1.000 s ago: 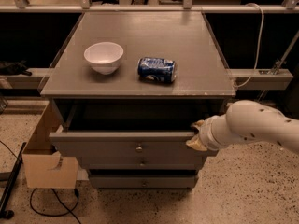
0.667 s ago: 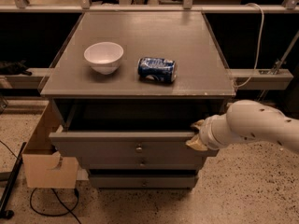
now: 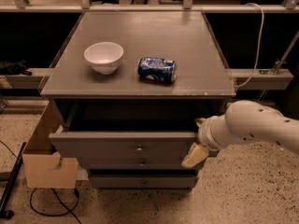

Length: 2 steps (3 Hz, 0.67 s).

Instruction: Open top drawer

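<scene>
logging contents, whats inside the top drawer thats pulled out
The top drawer is pulled out, with the gripper at its right front corner. The visible inside is dark and shows no item; its floor is hidden behind the drawer front.

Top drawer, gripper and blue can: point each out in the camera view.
top drawer (image 3: 107,146): camera view, left half of its grey front panel.
gripper (image 3: 198,141): camera view, the gripper's tip, at the right end of that front panel.
blue can (image 3: 157,69): camera view, middle of its printed side.
</scene>
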### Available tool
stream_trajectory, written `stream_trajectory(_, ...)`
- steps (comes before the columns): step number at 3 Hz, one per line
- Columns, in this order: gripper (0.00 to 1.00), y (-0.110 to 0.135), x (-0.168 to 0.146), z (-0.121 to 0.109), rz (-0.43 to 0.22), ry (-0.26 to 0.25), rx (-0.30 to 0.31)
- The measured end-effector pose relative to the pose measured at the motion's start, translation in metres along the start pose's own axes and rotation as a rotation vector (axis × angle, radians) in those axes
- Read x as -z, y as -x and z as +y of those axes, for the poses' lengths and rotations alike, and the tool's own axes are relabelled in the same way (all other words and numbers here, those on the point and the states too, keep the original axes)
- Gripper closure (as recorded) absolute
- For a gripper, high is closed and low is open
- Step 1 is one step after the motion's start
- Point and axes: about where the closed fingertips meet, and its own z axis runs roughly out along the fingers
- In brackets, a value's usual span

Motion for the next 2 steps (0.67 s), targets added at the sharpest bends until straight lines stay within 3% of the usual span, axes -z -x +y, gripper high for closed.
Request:
stream_trajectory(1, 0.0, 0.0, 0.0, 0.0, 0.0, 0.0, 0.0)
stream_trajectory(2, 0.19, 0.0, 0.0, 0.0, 0.0, 0.0, 0.0)
